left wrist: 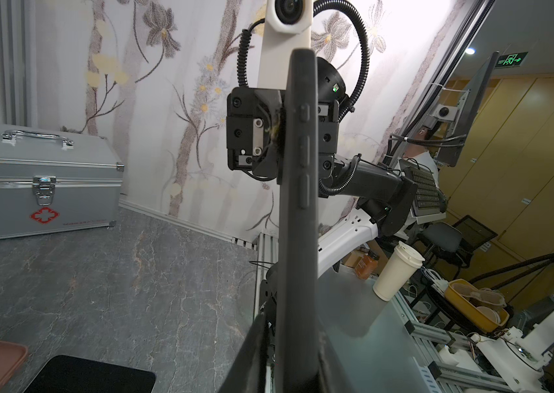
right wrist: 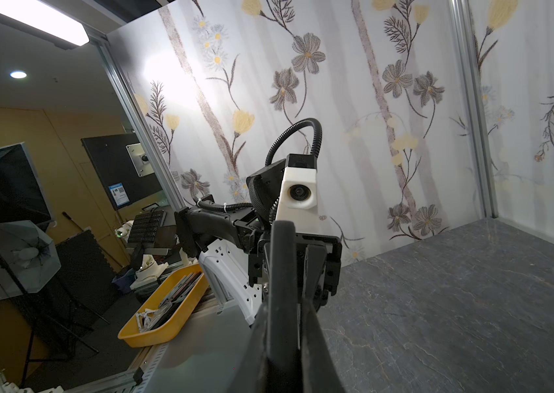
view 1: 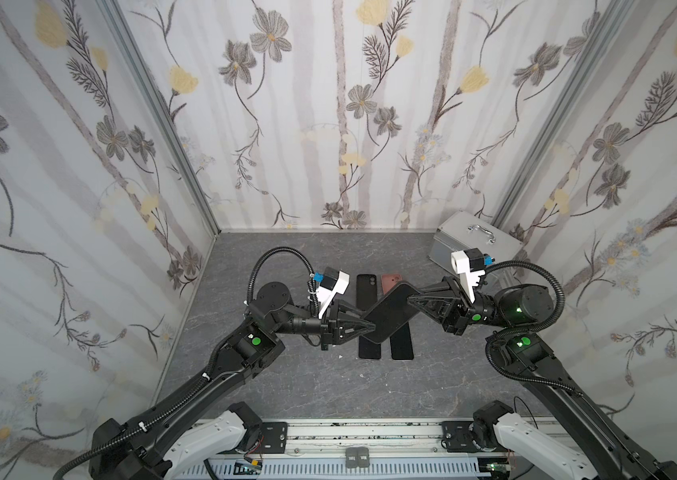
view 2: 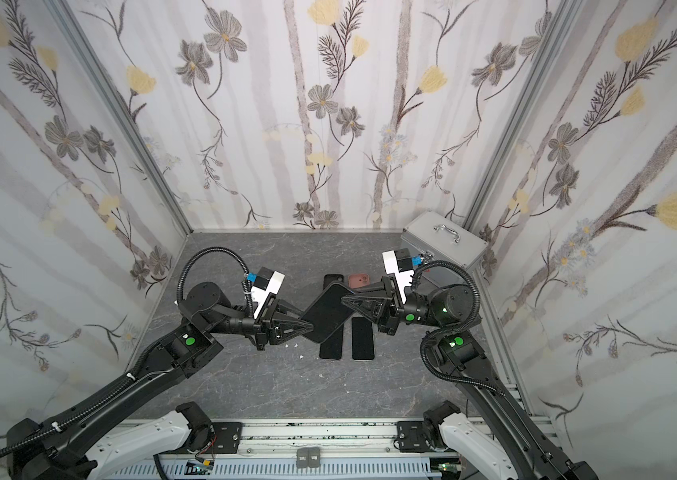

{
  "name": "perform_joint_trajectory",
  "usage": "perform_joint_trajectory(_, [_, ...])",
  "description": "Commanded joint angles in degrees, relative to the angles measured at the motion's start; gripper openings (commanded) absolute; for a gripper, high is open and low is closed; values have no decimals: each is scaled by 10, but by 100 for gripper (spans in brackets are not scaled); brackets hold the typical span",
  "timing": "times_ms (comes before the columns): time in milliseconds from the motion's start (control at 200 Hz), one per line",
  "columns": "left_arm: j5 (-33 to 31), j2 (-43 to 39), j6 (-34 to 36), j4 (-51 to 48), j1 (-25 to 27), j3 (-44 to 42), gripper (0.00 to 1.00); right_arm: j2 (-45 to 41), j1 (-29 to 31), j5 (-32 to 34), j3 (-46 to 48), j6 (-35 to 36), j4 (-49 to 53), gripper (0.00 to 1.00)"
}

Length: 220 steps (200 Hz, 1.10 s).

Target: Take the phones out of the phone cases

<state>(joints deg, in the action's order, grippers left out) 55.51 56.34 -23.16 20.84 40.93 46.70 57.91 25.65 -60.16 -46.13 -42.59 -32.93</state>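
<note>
The left gripper [view 1: 370, 328] is clenched on the near corner of the phone [view 1: 389, 311], which hangs slanted above the table [view 1: 287, 374] and bridges the two tools. In the left wrist view its fingers [left wrist: 255, 354] press either side of the dark phone case [left wrist: 297, 211], which wraps the phone's edge, button covers showing. Beneath the held phone, just past this gripper's tips, two flat black slabs [view 1: 370, 349] lie side by side on the table. Farther out lie a black empty case [view 1: 366, 282] and a pinkish-brown case [view 1: 390, 280]. The right gripper [view 1: 409, 299] grasps the phone's opposite, far edge, with its fingers [right wrist: 316, 340] flanking the case. Behind its wrist stands a silver box [view 1: 470, 245] with a handle.
</note>
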Motion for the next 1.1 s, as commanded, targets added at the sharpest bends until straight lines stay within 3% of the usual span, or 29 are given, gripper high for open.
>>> perform_joint_trajectory(0, [-5,1,-4,16,1,-1,14,-1,-2,14,2,-30,-65,0])
perform_joint_trajectory(80, [-11,1,-3,16,0,-1,0,-1,-3,15,7,-31,-65,0])
perform_joint_trajectory(145, [-22,-1,-4,17,0,-2,0,-4,-5,18,10,-27,-61,0])
perform_joint_trajectory(180, [-27,-2,-5,17,0,-3,0,-8,-7,24,10,-20,-53,5])
perform_joint_trajectory(280, [-46,-5,-2,13,0,-7,0,-24,-13,77,2,34,25,35])
perform_joint_trajectory(335, [-74,-7,3,-1,-2,-4,0,-36,-16,134,-10,84,98,44])
perform_joint_trajectory(365, [-90,-7,10,-15,-3,0,0,-43,-17,167,-13,110,131,70])
perform_joint_trajectory(380, [-104,-7,14,-25,-3,2,0,-47,-17,188,-14,120,143,76])
perform_joint_trajectory(470, [-158,4,50,-99,-2,29,0,-54,-19,282,-32,160,224,89])
perform_joint_trajectory(605, [-174,21,92,-149,-2,54,0,-46,-21,395,-49,205,315,90])
perform_joint_trajectory(654, [-171,28,108,-166,-2,63,0,-40,-28,397,-63,213,347,88])
perform_joint_trajectory(714, [-170,36,136,-195,-2,77,0,-35,-35,365,-78,250,381,84])
perform_joint_trajectory(744, [-170,40,151,-209,-2,83,0,-33,-34,358,-86,270,397,94])
perform_joint_trajectory(774, [-169,44,164,-221,-3,88,0,-32,-35,349,-88,284,406,95])
perform_joint_trajectory(919, [-152,58,245,-279,-2,112,0,-29,-37,278,-102,319,425,86])
perform_joint_trajectory(1094, [-120,32,336,-300,-2,108,0,4,-66,111,-137,322,449,84])
